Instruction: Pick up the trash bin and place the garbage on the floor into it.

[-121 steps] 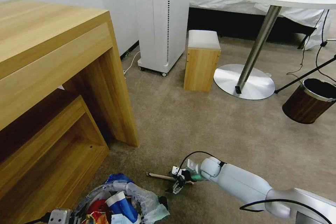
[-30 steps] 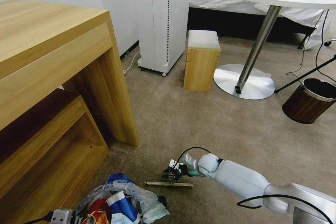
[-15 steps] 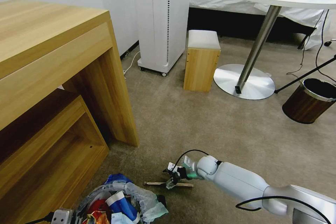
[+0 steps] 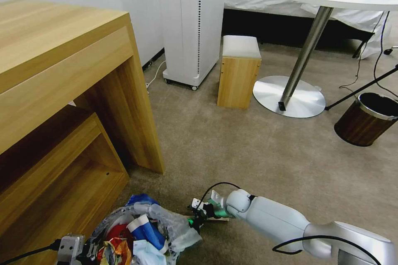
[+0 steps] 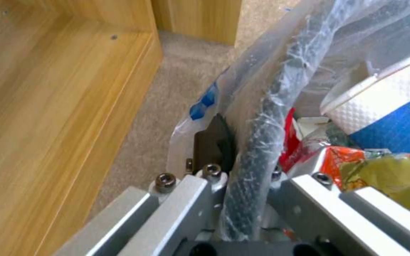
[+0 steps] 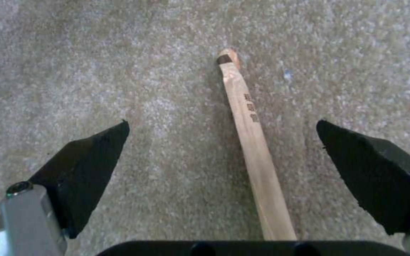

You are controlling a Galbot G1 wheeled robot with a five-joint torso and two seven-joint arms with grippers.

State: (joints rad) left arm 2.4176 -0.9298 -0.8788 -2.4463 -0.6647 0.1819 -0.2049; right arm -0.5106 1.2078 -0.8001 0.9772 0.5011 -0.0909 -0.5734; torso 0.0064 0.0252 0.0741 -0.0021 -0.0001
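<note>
1. Since the earlier frames the right arm has moved left toward the trash bin, and the trash bin now sits a little higher and closer to the arm's tip in the head view.
2. The floor, a beige-brown carpet, carries just one loose piece of garbage near the robot: a thin wooden stick.
3. The trash bin, lined with a crinkly plastic bag and already stuffed with wrappers and a blue-white carton, is held at its rim by the left gripper, clamped on the dark bagged rim.
4. The right gripper hangs low over the carpet, spread wide, with the stick lying between its two dark fingers and touching neither.
5. The stick lies just beside the bin's bag. My judgement: the grasp is lined up but not made, so this last item remains to be collected.
</note>
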